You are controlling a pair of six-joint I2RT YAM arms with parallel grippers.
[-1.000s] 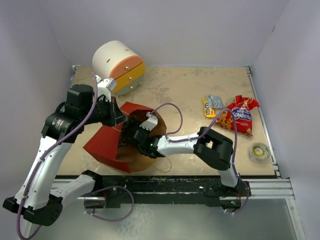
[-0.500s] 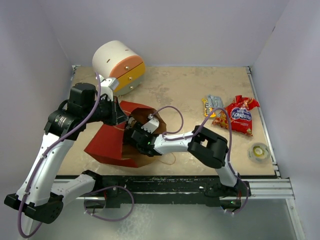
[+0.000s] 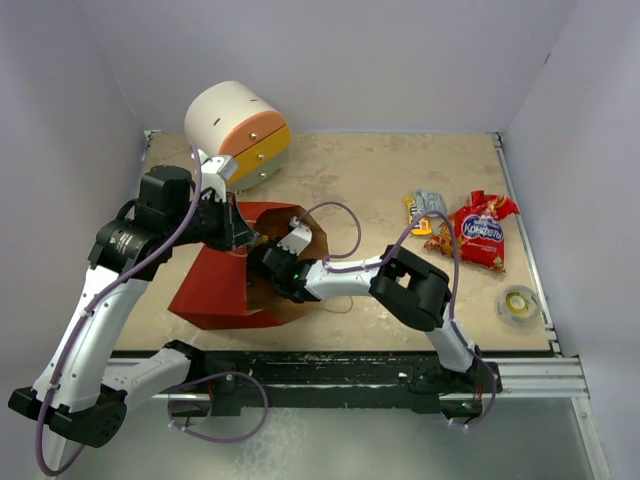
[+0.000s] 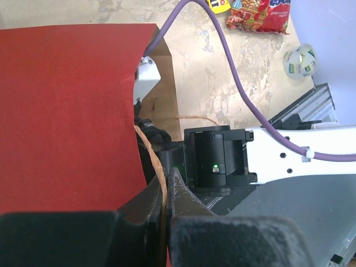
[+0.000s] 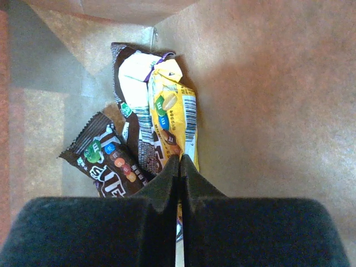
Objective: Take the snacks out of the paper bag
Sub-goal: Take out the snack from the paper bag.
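The paper bag [image 3: 215, 285] lies on its side at the table's left, red outside, brown inside, its mouth facing right. My left gripper [image 4: 165, 183] is shut on its twisted brown handle [image 4: 149, 147] and holds the mouth up. My right gripper [image 5: 179, 161] is deep inside the bag, shut on the lower edge of a yellow packet [image 5: 175, 117]. A brown packet [image 5: 105, 161] and a dark wrapped packet [image 5: 133, 78] lie beside it on the bag's floor. From above, the right gripper [image 3: 268, 272] is partly hidden by the bag. Outside lie a big red bag [image 3: 480, 232] and a small packet [image 3: 424, 208].
A white drawer unit [image 3: 238, 130] with orange and yellow fronts stands at the back left. A small tape roll [image 3: 518, 303] sits near the right edge. The right arm's purple cable [image 3: 345, 225] loops over the bag's mouth.
My right gripper has pushed further left into the bag and gone from open to shut on the yellow packet. The left arm and the handle it grips barely moved.
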